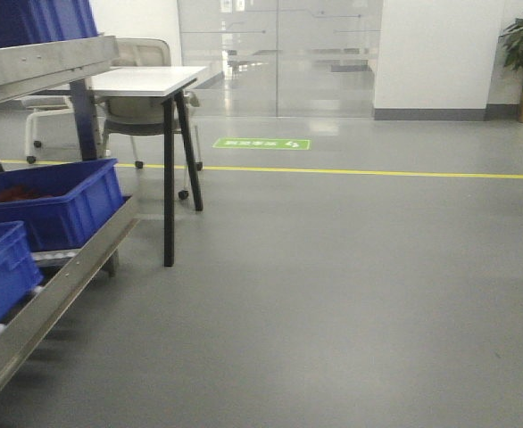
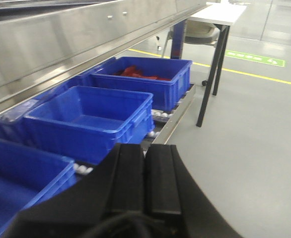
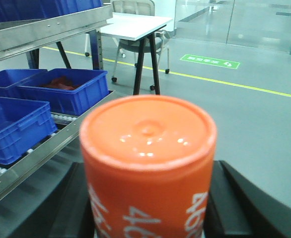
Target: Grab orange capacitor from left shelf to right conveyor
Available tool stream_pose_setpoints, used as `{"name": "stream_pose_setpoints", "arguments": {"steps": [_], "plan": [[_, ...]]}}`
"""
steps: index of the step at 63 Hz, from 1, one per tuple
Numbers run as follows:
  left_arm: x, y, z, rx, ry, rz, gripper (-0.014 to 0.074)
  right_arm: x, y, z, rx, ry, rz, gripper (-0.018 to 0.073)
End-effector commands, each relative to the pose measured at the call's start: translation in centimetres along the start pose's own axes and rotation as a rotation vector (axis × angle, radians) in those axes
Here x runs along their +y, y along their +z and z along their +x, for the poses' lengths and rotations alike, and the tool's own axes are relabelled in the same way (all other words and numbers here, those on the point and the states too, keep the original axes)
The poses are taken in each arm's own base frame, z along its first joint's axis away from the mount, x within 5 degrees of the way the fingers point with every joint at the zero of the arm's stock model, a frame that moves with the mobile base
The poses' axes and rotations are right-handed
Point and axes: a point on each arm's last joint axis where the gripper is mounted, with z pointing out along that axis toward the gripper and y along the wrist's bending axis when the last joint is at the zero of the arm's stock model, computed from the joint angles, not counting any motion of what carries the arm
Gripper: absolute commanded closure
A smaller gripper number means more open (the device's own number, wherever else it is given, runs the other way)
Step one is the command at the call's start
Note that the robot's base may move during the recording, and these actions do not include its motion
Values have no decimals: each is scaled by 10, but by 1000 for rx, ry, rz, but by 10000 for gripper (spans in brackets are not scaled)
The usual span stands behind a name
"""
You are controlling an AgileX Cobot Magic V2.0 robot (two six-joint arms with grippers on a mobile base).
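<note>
The orange capacitor (image 3: 148,163), a can-like cylinder with white "4680" print on its side, fills the right wrist view. My right gripper (image 3: 150,210) is shut on it, with a black finger on each side, and holds it upright above the floor. The left shelf (image 3: 41,32) of shiny steel stands at the left, with its tall brushed lip (image 2: 61,39) close in the left wrist view. My left gripper (image 2: 145,166) is shut with nothing between its fingers, beside the shelf's lower level. The right conveyor is out of view. Neither gripper shows in the front view.
Blue plastic bins (image 2: 93,116) sit on the roller rack under the shelf; one (image 2: 145,79) holds red items. A white table (image 1: 145,80) with black legs and a wheeled chair (image 1: 141,107) stand behind it. A yellow floor line (image 1: 377,172) and green marker (image 1: 261,143) lie ahead.
</note>
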Motion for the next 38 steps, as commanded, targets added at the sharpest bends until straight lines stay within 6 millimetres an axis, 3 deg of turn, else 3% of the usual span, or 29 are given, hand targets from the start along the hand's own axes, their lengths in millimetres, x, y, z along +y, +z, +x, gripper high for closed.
{"name": "stream_pose_setpoints", "arguments": {"steps": [1, 38], "plan": [[0, 1, -9, -76, -5, 1, 723, 1, -3, -18, -123, -19, -4, 429], [-7, 0, -8, -71, 2, 101, 723, 1, -3, -18, -123, -19, -4, 429]]}}
